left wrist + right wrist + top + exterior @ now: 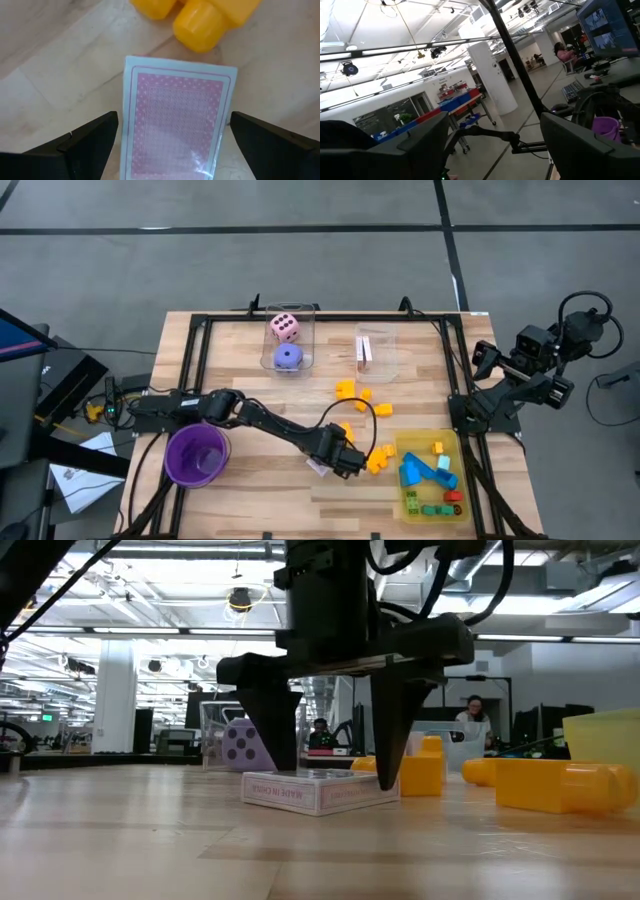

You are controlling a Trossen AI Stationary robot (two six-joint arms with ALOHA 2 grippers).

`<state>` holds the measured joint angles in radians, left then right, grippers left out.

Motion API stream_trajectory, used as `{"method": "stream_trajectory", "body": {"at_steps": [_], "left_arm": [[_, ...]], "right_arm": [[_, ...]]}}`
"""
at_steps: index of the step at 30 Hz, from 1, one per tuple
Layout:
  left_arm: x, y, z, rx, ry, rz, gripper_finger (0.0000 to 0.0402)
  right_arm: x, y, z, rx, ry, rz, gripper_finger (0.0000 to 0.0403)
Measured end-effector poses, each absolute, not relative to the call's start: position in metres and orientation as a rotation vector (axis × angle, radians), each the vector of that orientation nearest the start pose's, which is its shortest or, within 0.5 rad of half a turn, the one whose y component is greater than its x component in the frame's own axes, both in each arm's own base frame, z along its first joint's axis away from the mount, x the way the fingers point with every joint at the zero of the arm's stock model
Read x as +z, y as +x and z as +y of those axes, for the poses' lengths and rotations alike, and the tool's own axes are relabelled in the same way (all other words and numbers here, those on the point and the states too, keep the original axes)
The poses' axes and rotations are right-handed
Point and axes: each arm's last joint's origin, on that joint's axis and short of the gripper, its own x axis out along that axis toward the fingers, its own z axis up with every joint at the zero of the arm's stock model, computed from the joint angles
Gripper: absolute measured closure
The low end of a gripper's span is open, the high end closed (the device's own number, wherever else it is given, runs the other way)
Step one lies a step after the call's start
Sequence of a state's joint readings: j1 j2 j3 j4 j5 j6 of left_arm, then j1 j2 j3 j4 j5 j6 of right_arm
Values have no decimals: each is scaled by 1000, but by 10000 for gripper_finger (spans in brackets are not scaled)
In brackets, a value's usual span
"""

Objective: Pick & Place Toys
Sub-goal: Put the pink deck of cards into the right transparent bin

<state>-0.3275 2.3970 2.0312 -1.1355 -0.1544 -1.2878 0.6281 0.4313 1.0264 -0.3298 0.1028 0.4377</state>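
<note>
- The pink-backed card deck (175, 125) lies flat on the wooden table (250, 395), near the front edge and just left of the yellow tray (402, 442); its side, in the low view (318, 790), carries the print "MADE IN CHINA".
- The left gripper (338, 457) stands over the deck with its fingers apart, one dark fingertip (278, 730) down on each side of the deck; the deck sits between them, not clamped.
- Yellow blocks (200, 22) lie just beyond the deck, close to it but not touching it.
- More orange-yellow blocks (358, 395) are scattered on the wood between the deck and the clear boxes.
- The yellow tray holds blue, green, red and yellow blocks (428, 475).
- A clear box (290, 340) at the back holds a pink die (284, 327) and a purple die (288, 357).
- The next clear box (378, 352) holds an upright pink-white card pack (365, 350).
- A purple cup (197, 455) stands at the front left, beside the left arm.
- The right gripper (500, 360) waits off the table's right edge, raised, with its fingers apart and nothing between them.
- People sit at desks in the room behind the table (476, 715).
</note>
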Motion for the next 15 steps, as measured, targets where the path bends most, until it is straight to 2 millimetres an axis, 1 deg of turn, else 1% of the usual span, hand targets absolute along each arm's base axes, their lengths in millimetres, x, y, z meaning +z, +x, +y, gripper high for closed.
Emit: {"method": "stream_trajectory", "body": {"at_steps": [10, 15], "left_arm": [[155, 444, -157, 748, -693, 1303, 18], [142, 438, -156, 771, -719, 1331, 18]], "right_arm": [[425, 36, 23, 566, 518, -123, 97], [425, 36, 23, 567, 518, -123, 97]]}}
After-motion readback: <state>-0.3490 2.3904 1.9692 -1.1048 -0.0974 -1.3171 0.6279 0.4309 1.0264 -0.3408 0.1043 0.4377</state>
